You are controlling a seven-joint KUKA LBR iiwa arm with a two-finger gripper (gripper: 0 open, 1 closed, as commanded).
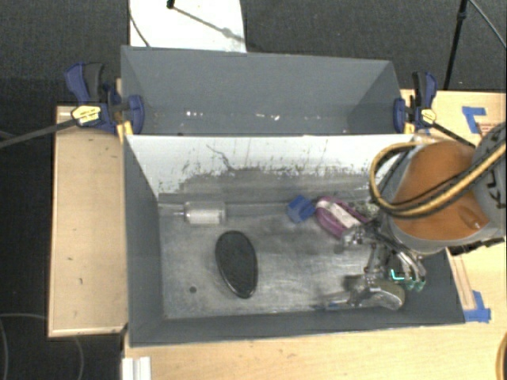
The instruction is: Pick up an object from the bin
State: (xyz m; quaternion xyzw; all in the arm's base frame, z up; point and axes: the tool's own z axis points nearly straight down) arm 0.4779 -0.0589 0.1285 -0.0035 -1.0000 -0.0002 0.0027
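My gripper (367, 282) is low in the front right corner of the bin, close to the floor. Just behind it, to its upper left, lies a purple and white object (336, 218). A small blue piece (299, 209) rests beside that, near the back wall. I see nothing held in the gripper.
A black oval object (236, 264) lies left of centre on the bin floor. A clear, whitish cylinder (204, 212) rests along the back wall at the left. The arm with its orange cover and cables hangs over the bin's right side.
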